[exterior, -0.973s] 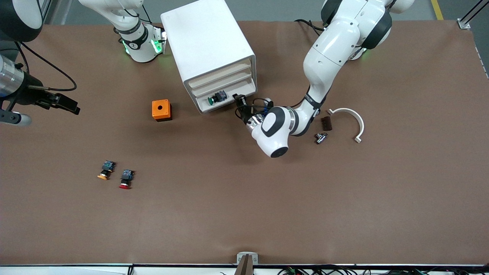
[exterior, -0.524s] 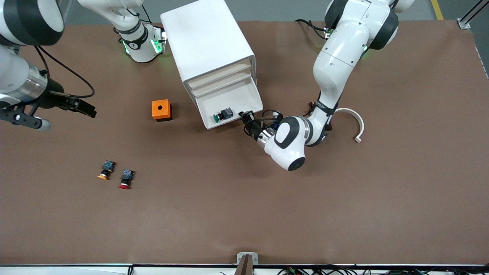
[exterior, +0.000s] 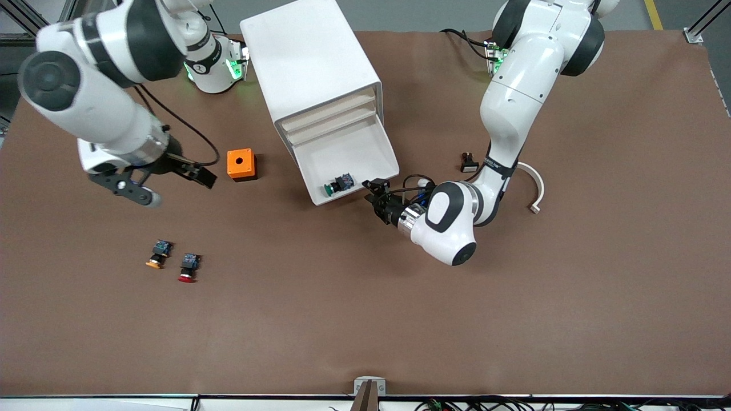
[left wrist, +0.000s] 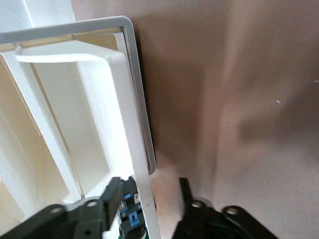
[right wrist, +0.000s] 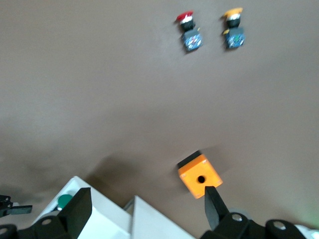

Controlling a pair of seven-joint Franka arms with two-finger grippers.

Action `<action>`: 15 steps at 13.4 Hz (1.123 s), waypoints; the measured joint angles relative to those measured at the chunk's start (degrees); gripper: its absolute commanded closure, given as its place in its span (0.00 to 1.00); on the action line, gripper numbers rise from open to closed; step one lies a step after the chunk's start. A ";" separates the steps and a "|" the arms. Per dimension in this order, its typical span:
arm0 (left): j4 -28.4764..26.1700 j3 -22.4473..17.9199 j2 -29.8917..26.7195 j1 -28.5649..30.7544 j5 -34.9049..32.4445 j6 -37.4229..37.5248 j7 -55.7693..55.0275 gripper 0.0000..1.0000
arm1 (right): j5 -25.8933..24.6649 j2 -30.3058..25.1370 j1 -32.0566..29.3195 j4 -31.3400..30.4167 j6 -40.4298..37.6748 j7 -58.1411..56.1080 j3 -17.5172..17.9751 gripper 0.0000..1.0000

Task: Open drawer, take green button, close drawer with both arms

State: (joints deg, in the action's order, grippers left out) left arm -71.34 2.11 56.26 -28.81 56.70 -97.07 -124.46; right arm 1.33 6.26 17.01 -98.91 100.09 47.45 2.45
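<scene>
At the drawer (exterior: 349, 162), pulled out: left gripper (exterior: 377, 190) fingers parted astride its front, right gripper (exterior: 188, 174) spread, next for the button (exterior: 338, 185).

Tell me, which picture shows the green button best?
The front view: the green button lies whole in the open drawer. The left wrist view shows only its bluish block past the drawer front; the right wrist view shows only its green cap.

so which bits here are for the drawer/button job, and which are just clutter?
Job: drawer, pulled out; green button in it; left gripper at the drawer's front corner; right gripper over the table by the orange box.

Clutter: orange box, red button, orange button, white clamp.
</scene>
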 measured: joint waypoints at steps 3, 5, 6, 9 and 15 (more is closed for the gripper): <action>0.77 -0.32 -0.93 3.00 -0.55 -0.04 1.17 0.01 | 0.00 2.98 5.38 -0.04 3.79 11.01 0.06 0.00; 0.95 -0.30 -2.74 5.11 -5.49 0.30 3.25 0.01 | 0.00 5.31 8.21 -0.12 7.06 17.57 0.06 0.00; 1.00 -0.28 -3.93 5.58 -8.52 0.42 3.85 0.01 | 0.04 6.65 9.46 -0.18 8.78 20.79 0.07 0.00; 1.11 -0.26 -8.00 6.31 -15.62 2.05 7.86 0.01 | 0.80 10.87 13.67 -0.72 15.29 30.03 0.10 0.00; 1.18 -0.38 -15.31 11.54 -25.38 8.58 22.22 0.01 | 0.90 17.72 20.96 -1.05 24.41 40.32 0.08 0.00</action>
State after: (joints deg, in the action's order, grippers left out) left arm -70.15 1.73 40.95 -17.27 31.32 -88.49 -102.23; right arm 2.23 23.98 37.97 -99.96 124.50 87.76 2.53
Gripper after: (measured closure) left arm 0.004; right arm 0.000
